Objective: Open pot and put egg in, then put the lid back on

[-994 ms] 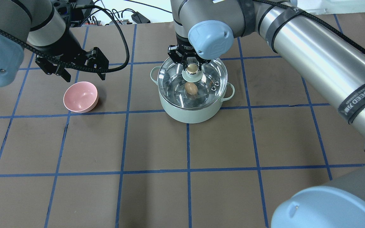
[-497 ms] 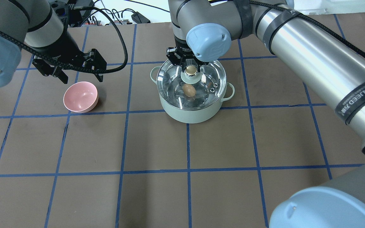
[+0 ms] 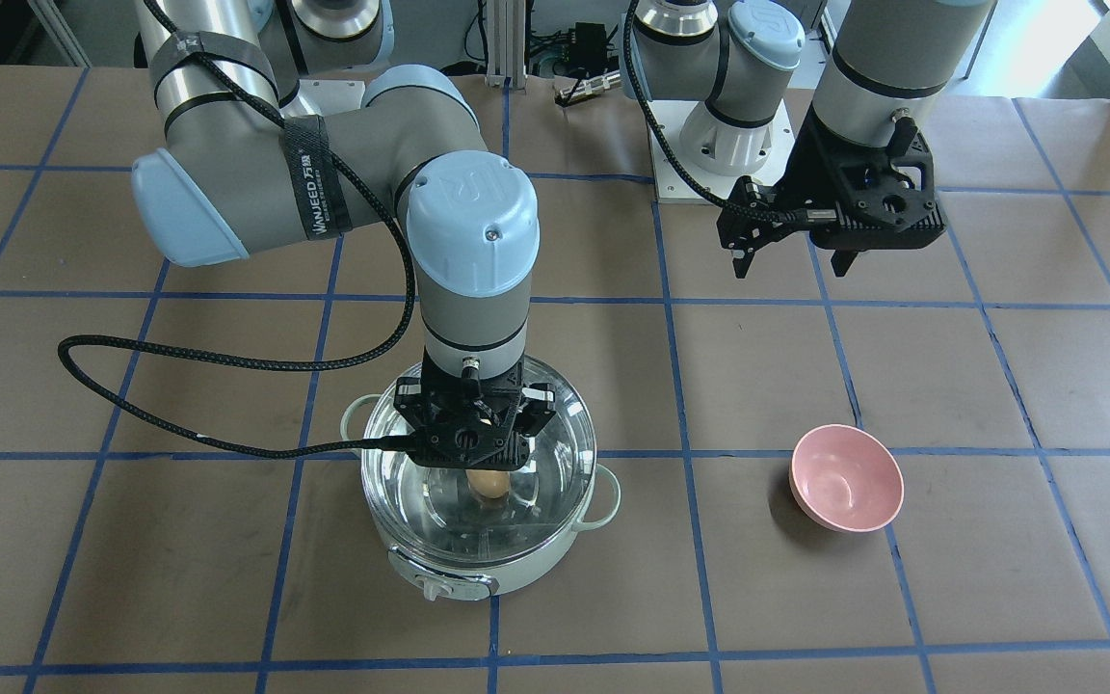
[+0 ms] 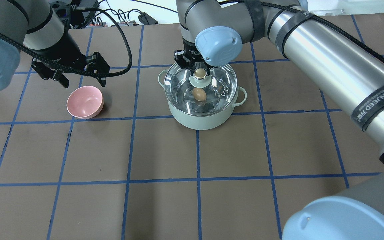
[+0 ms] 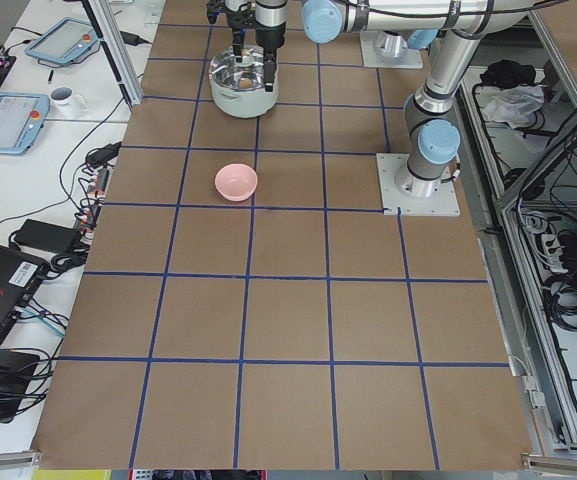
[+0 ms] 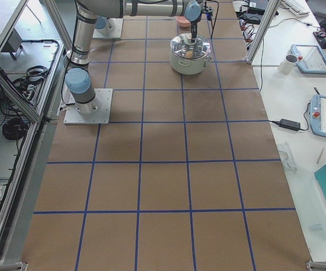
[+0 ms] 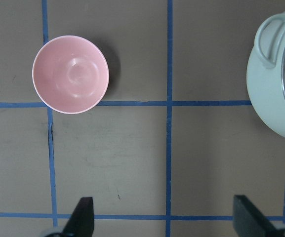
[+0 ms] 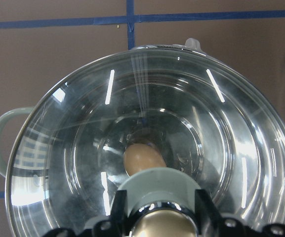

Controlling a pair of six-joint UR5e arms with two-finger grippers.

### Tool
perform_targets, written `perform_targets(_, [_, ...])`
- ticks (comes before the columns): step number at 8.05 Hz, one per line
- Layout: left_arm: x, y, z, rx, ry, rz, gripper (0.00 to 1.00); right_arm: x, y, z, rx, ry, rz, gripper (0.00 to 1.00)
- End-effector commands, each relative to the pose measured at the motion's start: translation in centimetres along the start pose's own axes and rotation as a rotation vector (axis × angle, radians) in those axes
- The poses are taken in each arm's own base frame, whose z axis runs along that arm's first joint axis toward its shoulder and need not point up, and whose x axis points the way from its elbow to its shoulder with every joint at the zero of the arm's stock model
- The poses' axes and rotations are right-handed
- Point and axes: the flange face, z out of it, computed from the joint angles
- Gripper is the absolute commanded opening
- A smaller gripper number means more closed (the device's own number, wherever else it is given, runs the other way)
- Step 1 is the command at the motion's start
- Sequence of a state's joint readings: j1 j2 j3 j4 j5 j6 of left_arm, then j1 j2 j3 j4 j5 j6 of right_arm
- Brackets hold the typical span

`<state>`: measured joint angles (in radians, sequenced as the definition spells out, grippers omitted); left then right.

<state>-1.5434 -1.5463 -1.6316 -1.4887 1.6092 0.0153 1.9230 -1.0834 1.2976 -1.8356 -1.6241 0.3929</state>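
Note:
The mint-green pot (image 4: 198, 120) stands at the table's far middle. The tan egg (image 4: 199, 94) lies inside it and shows through the glass in the right wrist view (image 8: 142, 159). The clear glass lid (image 4: 182, 80) covers the pot's rim; I cannot tell if it rests fully. My right gripper (image 4: 199, 71) is shut on the lid's golden knob (image 4: 199, 72), straight above the pot. My left gripper (image 4: 83, 81) is open and empty, hanging just behind the pink bowl (image 4: 85, 101). The pot's left side shows in the left wrist view (image 7: 270, 98).
The pink bowl (image 3: 846, 477) is empty and stands to the robot's left of the pot (image 3: 536, 559). The brown table has blue tape lines. Cables lie at the far edge (image 4: 122, 18). The right arm's long link (image 4: 328, 63) spans the right half.
The right gripper has barely moved, and the lid sits where it was. The left gripper has held its place, still open.

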Motion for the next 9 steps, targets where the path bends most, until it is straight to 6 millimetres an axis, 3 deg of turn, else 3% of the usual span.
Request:
perform_targets(1, [-0.4, -0.1, 0.0, 0.0, -0.005, 0.035, 1.0, 0.1, 0.0, 0.1, 0.004, 0.001, -0.022, 0.41])
perform_targets(9, [1.0, 0.1, 0.1, 0.005, 0.052, 0.035, 1.0, -0.1, -0.4, 0.8, 0.026, -0.006, -0.056, 0.41])
